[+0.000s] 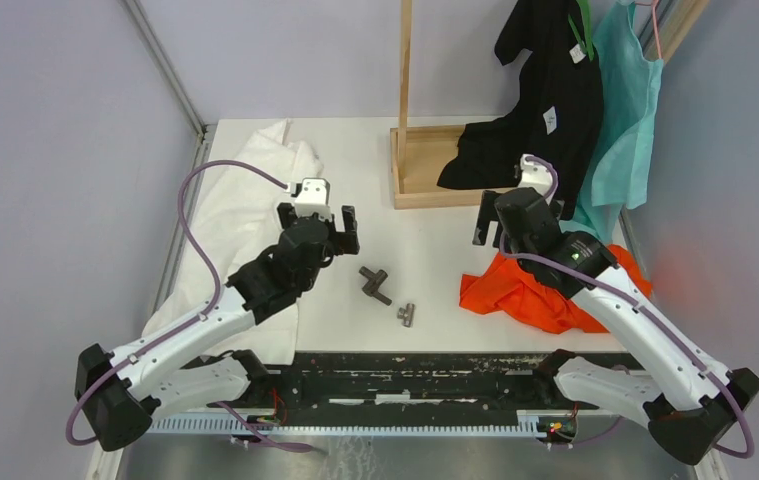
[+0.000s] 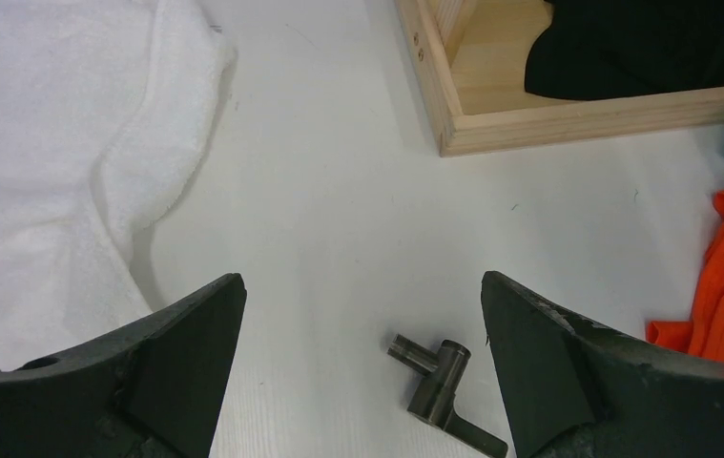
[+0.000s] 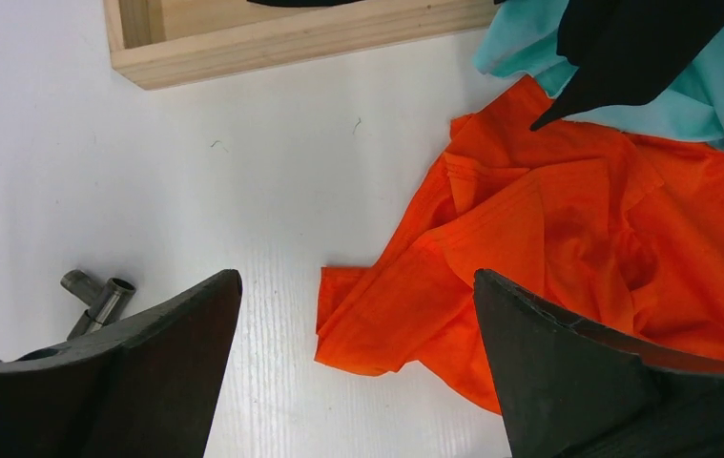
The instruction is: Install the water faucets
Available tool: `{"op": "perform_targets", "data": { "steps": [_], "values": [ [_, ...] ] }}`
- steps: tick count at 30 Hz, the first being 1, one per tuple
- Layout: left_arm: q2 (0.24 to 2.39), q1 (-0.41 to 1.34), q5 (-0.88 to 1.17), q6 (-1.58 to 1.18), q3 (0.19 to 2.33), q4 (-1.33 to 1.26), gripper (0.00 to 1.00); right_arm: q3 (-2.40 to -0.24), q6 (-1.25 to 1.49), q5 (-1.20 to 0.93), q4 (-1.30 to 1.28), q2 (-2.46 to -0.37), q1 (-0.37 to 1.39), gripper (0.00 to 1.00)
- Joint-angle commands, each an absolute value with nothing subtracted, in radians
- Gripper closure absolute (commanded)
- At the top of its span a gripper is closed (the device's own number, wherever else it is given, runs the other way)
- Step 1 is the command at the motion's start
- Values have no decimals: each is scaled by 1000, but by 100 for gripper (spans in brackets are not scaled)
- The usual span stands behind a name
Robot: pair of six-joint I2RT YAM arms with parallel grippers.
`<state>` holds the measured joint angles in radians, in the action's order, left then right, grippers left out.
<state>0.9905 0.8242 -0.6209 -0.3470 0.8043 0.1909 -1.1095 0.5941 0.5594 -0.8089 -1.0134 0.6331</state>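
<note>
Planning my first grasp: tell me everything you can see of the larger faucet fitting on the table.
The larger faucet fitting is small, dark brown-grey and metal by its look. It has a short, thick body with a short arm and a longer one on opposite sides. It lies flat near the middle of the white table, apart from the shorter fitting, which sits to its lower right in the top view. Only the table touches it.

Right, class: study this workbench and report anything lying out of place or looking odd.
The two faucet parts lie loose and apart on the table: the larger fitting and the shorter fitting. An orange garment is crumpled to their right, and a white cloth is bunched at the left edge. No damage or spills show.
</note>
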Motion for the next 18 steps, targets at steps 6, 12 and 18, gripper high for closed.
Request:
{"op": "perform_targets", "data": {
  "steps": [6, 12, 18],
  "values": [
    [1062, 821, -601, -415, 843, 218, 1, -1099, 574, 463, -745, -1061, 635, 4],
    [1177, 820, -551, -474, 880, 263, 1, -1062, 583, 319, -646, -1108, 674, 7],
    [1256, 710, -528, -546, 962, 390, 0, -1090, 747, 321, -726, -1312, 884, 7]
  ]
}}
